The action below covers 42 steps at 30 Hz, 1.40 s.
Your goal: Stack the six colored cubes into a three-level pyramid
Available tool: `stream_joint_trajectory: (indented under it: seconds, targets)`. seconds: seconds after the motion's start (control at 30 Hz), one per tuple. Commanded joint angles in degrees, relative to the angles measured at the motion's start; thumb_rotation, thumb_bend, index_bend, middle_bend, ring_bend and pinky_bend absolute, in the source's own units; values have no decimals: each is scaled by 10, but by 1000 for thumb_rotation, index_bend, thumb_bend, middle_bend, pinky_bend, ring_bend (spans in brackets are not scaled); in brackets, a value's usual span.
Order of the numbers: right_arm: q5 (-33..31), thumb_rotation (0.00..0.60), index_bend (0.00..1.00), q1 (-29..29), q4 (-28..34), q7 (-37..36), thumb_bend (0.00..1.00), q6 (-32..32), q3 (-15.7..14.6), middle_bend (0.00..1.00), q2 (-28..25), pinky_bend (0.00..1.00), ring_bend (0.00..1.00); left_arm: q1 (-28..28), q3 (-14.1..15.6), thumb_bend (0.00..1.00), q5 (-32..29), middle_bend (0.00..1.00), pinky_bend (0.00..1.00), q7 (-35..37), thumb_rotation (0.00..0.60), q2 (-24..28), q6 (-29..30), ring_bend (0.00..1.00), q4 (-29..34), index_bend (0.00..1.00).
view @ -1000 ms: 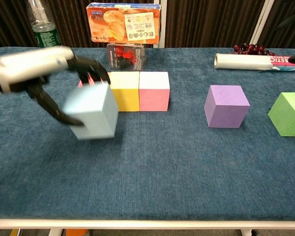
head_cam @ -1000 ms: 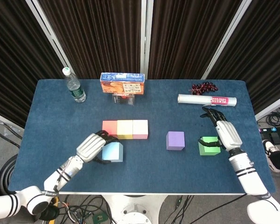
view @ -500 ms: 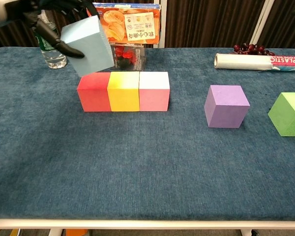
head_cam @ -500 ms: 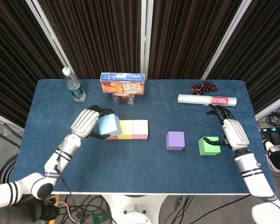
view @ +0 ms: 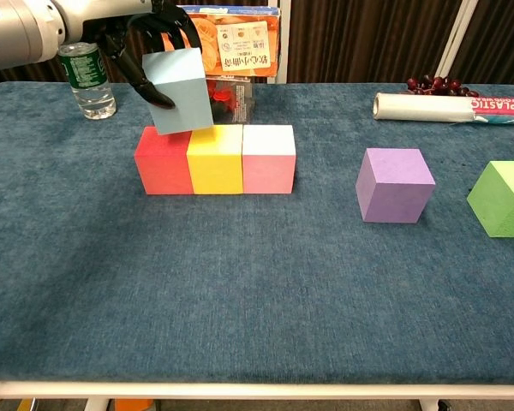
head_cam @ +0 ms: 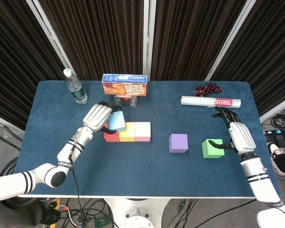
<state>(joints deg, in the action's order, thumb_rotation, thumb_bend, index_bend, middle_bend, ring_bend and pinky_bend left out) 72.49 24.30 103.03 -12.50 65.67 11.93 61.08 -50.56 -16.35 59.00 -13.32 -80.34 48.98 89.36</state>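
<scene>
The pale blue foam cube (view: 179, 91) sits tilted in the upper left of the chest view, clamped in the fingers of the left hand (head_cam: 97, 117), its lower edge just over the seam between the red cube (view: 164, 160) and the yellow cube (view: 215, 158). Those two and the pink cube (view: 268, 158) form a touching row on the blue-carpeted table (view: 257, 291). The purple cube (view: 394, 184) stands apart at centre right, the green cube (head_cam: 212, 148) further right. The right hand (head_cam: 238, 135) rests beside the green cube, fingers apart, holding nothing. Behind stand a clear plastic water bottle (head_cam: 75, 87) and an orange snack box (head_cam: 125, 85).
</scene>
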Motion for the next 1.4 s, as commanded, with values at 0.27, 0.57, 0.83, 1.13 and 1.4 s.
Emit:
stream_joint_trajectory:
  seconds: [0.27,0.57,0.83,1.13,1.4]
  targets:
    - [-5,600,0,-4,1,0,101,-1,0,225,1,0,0,-20,14,133,22,500,221,22,600,11,-41,415,-10,303]
    - [-11,600,0,-3,-2,2,101,-6,3,225,5,0,0,-30,22,131,42,498,216,61,600,22,-71,406,-29,300]
    - [-16,600,0,-2,-4,7,101,-8,5,225,8,0,0,-37,27,128,50,495,212,81,600,18,-80,401,-43,299]
    - [-20,600,0,0,-8,12,101,-12,6,225,13,0,0,-42,33,127,57,495,212,97,600,13,-85,401,-54,296]
    - [-22,600,0,0,-7,18,101,-11,8,225,14,0,0,-45,37,126,60,489,212,104,600,10,-87,401,-63,296]
